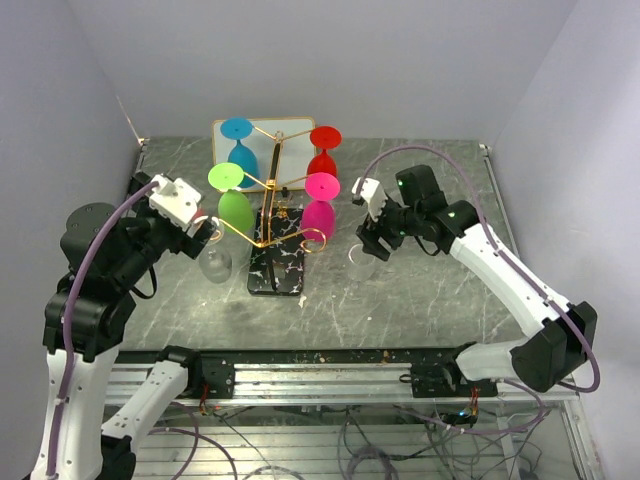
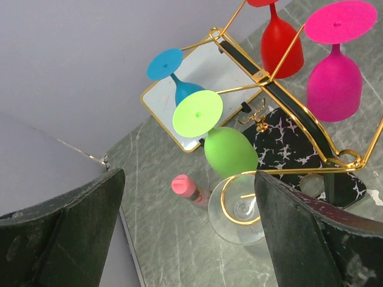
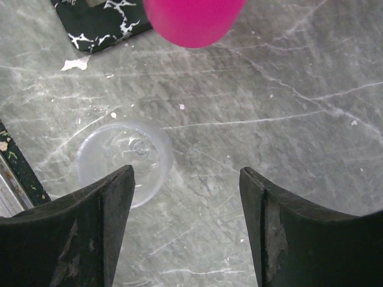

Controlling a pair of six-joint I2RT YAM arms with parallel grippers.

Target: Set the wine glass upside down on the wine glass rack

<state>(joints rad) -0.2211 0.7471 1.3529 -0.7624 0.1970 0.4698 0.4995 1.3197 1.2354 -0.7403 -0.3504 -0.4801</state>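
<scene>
Evidently poised for a grasp, the right hand [image 1: 371, 244] hovers with jaws spread above a clear wine glass [image 3: 124, 160] that stands on the grey marbled bench [image 3: 299, 119] just right of the gold wire rack [image 1: 275, 262] with its black veined base. Left of the rack, the left hand [image 1: 203, 232] gapes wide, gripping nothing, beside a second clear glass [image 2: 239, 210]. This one seemingly hangs foot-up from a scroll arm, like the pink glass [image 1: 318, 208].

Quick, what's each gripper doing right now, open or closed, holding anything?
Left gripper: open, empty.
Right gripper: open, empty, above a clear glass.
</scene>
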